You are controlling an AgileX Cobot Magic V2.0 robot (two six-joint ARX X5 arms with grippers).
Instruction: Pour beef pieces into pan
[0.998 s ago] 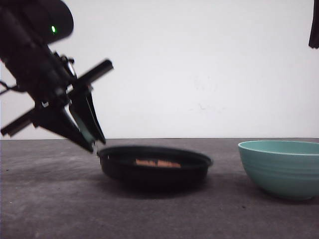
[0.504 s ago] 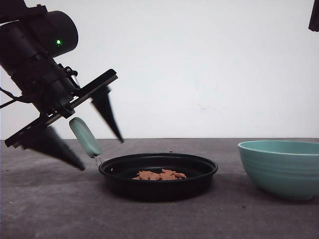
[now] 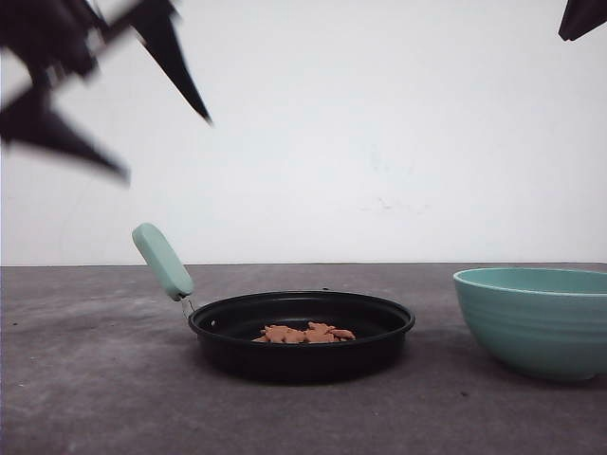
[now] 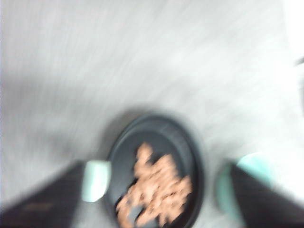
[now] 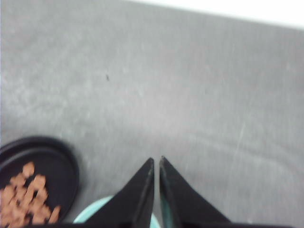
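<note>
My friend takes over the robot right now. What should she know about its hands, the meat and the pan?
Left gripper: open, holding nothing, high above the table to the left of the pan's handle.
Right gripper: fingers shut together, holding nothing, raised above the teal bowl.
Beef pieces: lying in the black pan, which sits flat on the table with the handle tilted up.
Done: the beef is in the pan.
Left: seemingly nothing. The inside of the bowl is hidden in the front view, so check it for leftovers.
</note>
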